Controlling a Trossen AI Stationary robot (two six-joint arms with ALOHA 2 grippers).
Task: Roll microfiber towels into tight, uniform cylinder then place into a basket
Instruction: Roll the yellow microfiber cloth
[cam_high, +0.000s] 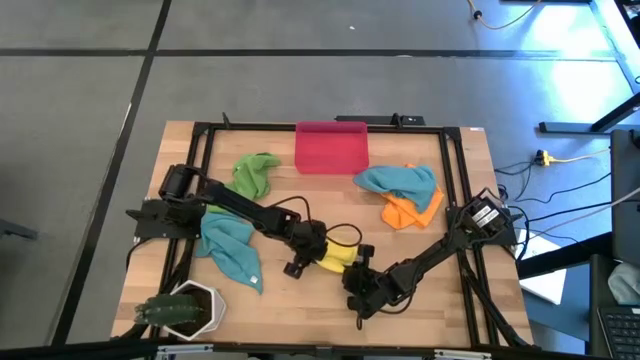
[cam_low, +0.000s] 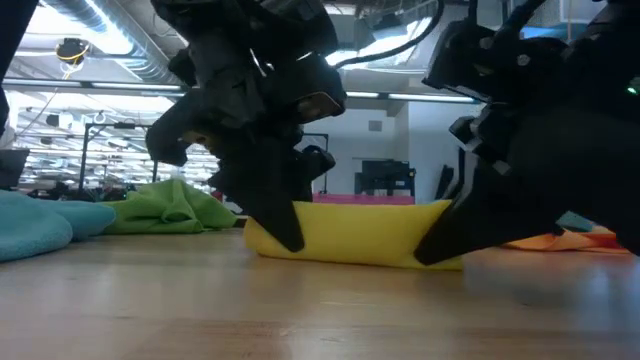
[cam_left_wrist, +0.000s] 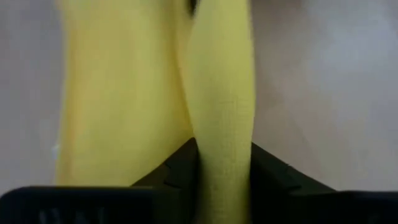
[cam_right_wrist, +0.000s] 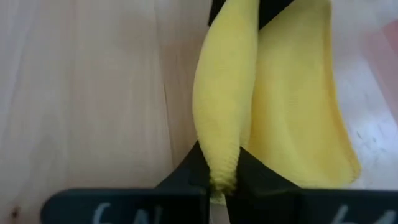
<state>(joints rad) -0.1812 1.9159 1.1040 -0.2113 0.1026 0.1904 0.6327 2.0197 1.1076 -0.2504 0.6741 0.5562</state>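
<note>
Between both end effectors, yellow towel (cam_low: 350, 232) lies folded.

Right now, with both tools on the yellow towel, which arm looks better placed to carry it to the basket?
Probably the left. Both the left tool and right tool pinch the yellow towel, but the left arm's reach lies nearer the basket. It's close.

Wooden table (cam_high: 300, 300): towels (cam_high: 231, 246), basket (cam_high: 331, 147), plant pot (cam_high: 190, 308)
</note>
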